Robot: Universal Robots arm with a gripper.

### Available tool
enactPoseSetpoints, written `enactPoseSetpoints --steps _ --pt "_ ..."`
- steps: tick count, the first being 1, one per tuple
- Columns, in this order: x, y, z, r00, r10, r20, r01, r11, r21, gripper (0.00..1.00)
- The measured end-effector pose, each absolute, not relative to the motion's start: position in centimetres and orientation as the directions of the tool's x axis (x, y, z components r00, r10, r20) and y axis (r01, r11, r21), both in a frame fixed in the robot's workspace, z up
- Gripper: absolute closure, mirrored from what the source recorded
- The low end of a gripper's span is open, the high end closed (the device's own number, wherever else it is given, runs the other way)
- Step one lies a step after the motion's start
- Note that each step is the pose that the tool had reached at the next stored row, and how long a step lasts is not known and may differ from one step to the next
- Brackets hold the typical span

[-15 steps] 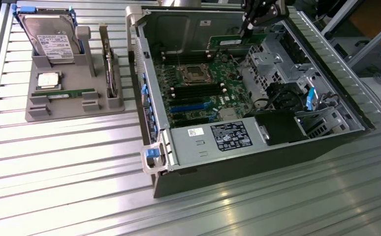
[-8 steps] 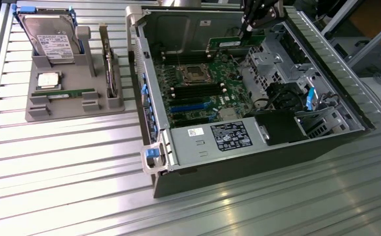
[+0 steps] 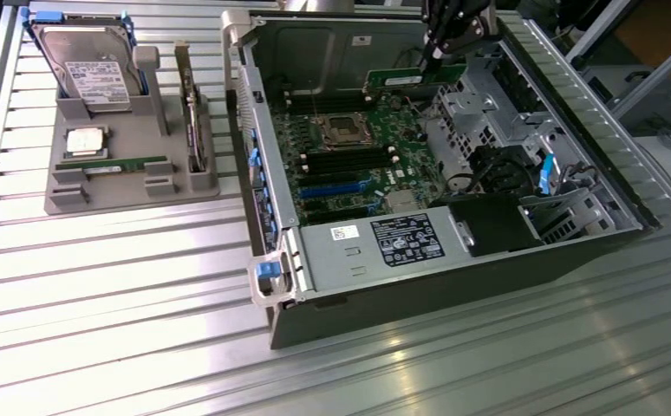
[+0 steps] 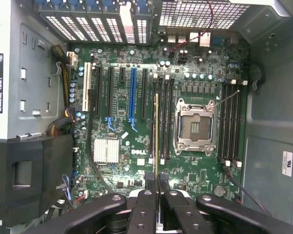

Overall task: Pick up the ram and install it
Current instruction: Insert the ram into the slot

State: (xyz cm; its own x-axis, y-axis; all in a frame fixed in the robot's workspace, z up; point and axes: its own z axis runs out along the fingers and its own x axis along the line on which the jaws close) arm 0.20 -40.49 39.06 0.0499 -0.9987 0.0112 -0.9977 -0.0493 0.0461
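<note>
green circuit-board ram [image 3: 412, 80]; ribbed, shiny metal table [image 3: 139, 286].

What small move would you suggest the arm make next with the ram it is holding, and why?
Probably a slow, straight descent. The jaws are shut on the ram, which hangs above the motherboard, not yet seated. In the wrist view its edge runs parallel to the black memory slots beside the empty processor socket, so it looks roughly lined up.

"DELL" in white on motherboard [image 4: 138, 152]. Round certification-type mark on white sticker [image 4: 287, 163] on case wall [image 4: 273, 97], letters not legible. Fine print on power supply label [image 3: 411, 239] and drive label [image 3: 87, 74] unreadable.
</note>
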Motion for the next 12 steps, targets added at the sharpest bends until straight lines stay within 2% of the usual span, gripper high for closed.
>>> enactPoseSetpoints --steps 12 --pt "0.20 -40.49 38.35 0.050 -0.999 0.011 -0.998 -0.049 0.046 0.88"
